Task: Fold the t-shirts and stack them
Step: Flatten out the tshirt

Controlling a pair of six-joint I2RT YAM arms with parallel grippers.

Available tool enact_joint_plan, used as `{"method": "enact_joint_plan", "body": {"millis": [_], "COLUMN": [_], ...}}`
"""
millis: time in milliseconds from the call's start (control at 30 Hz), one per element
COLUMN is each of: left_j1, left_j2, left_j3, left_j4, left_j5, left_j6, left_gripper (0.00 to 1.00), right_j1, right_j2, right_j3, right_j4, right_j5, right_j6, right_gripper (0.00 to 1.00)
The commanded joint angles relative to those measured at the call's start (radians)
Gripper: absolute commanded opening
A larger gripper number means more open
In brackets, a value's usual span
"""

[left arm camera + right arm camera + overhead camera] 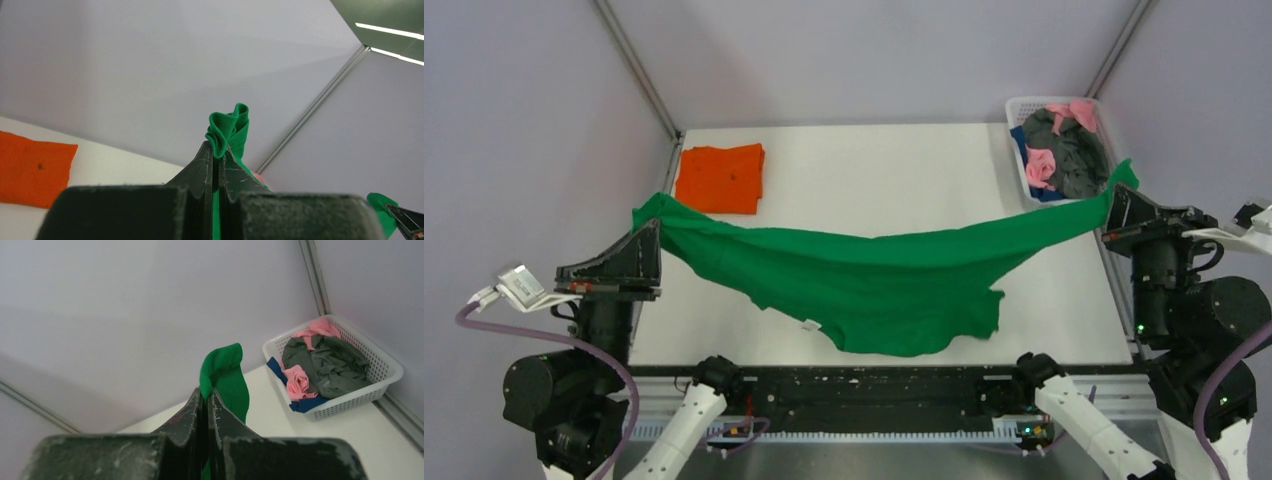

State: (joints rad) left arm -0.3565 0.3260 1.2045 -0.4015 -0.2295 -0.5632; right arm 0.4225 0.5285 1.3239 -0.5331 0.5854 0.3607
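The green t-shirt hangs stretched between my two grippers above the table, sagging in the middle with its lower edge near the front edge. My left gripper is shut on its left corner; a green bunch sticks out past the tips. My right gripper is shut on its right corner; green cloth pokes out above the tips. The orange t-shirt lies folded flat at the back left of the table and also shows in the left wrist view.
A white basket at the back right corner holds pink, dark grey and blue garments; it also shows in the right wrist view. Walls enclose the table on three sides.
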Motion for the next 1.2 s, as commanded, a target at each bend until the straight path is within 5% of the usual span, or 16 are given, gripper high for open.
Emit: {"method": "enact_joint_plan", "body": {"millis": [0,300,433,500,533,567,600,633,800,900,1167], "left_j1": [0.0,0.013,0.097,0.126,0.133,0.134,0.133,0.133,0.133,0.13,-0.047], "left_j2": [0.053,0.54,0.838,0.992,1.067,1.128,1.172,1.204,1.204,1.153,0.882], "left_j3": [-0.011,-0.109,-0.113,-0.07,-0.029,0.04,0.073,0.127,0.105,0.04,-0.412], "left_j4": [0.017,0.052,0.148,0.152,0.131,0.1,0.069,0.04,0.071,0.029,0.152], "left_j5": [-0.084,-0.425,-0.309,-0.302,-0.305,-0.309,-0.3,-0.281,-0.177,-0.054,0.167], "left_j6": [0.026,0.033,0.034,0.005,-0.006,-0.01,-0.008,-0.003,0.006,-0.039,-0.186], "left_gripper": [0.0,0.0,0.03,0.22,0.42,0.74,0.95,0.98,0.99,0.99,0.99], "right_j1": [-0.002,-0.006,-0.119,-0.17,-0.176,-0.178,-0.179,-0.179,-0.179,-0.179,-0.179], "right_j2": [0.016,0.316,0.565,0.681,0.74,0.791,0.841,0.88,0.909,0.853,0.626], "right_j3": [-0.012,-0.242,-0.328,-0.354,-0.348,-0.325,-0.298,-0.266,-0.26,-0.329,-0.647], "right_j4": [-0.059,-0.045,0.084,0.195,0.224,0.229,0.214,0.193,0.174,0.19,0.401], "right_j5": [-0.01,0.216,0.071,-0.052,-0.076,-0.079,-0.071,-0.05,-0.051,-0.16,-0.623], "right_j6": [0.029,0.072,0.071,0.053,0.047,0.042,0.037,0.042,0.062,0.068,0.063], "right_gripper": [0.0,0.0,0.0,0.15,0.39,0.56,0.68,0.77,0.83,0.99,0.99]}}
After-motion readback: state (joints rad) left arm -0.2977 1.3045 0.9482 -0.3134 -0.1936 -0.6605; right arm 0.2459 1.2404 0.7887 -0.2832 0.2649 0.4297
